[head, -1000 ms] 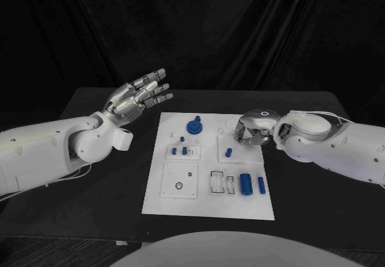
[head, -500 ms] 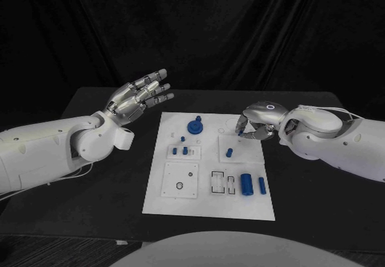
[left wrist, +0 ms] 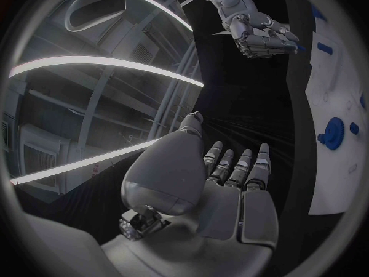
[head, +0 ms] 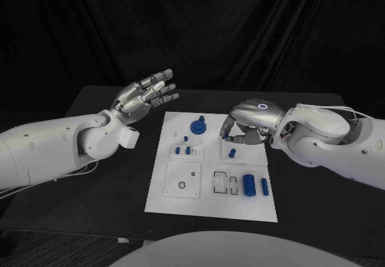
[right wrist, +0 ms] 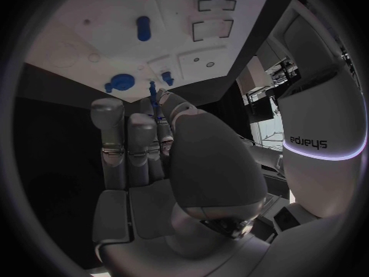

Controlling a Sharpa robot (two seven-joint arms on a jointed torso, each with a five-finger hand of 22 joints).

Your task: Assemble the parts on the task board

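Observation:
The white task board [head: 210, 196] lies in the middle of the black table. On it I see a blue round knob [head: 198, 127], two short blue pegs [head: 182, 149], a blue peg [head: 232, 153] and two blue cylinders [head: 254, 184]. My right hand [head: 245, 123] hovers over the board's far right part and pinches a thin blue pin [right wrist: 153, 94] at its fingertips; the pin's tip [head: 225, 135] pokes out below them. My left hand [head: 144, 94] is raised left of the board, fingers spread, holding nothing. The left wrist view shows that open hand [left wrist: 230, 191], the right hand [left wrist: 265, 37] and the board [left wrist: 338, 86].
A small black ring [head: 182, 185] lies on the near left square plate. Two empty rectangular slots [head: 223, 182] sit beside the cylinders. In the right wrist view the knob [right wrist: 120, 82] and a peg [right wrist: 143, 28] lie beyond the fingertips. Bare black table surrounds the board.
My right hand has lifted off the right plate and shifted left toward the knob, with the thin blue pin in its fingertips. The left hand stays raised and open.

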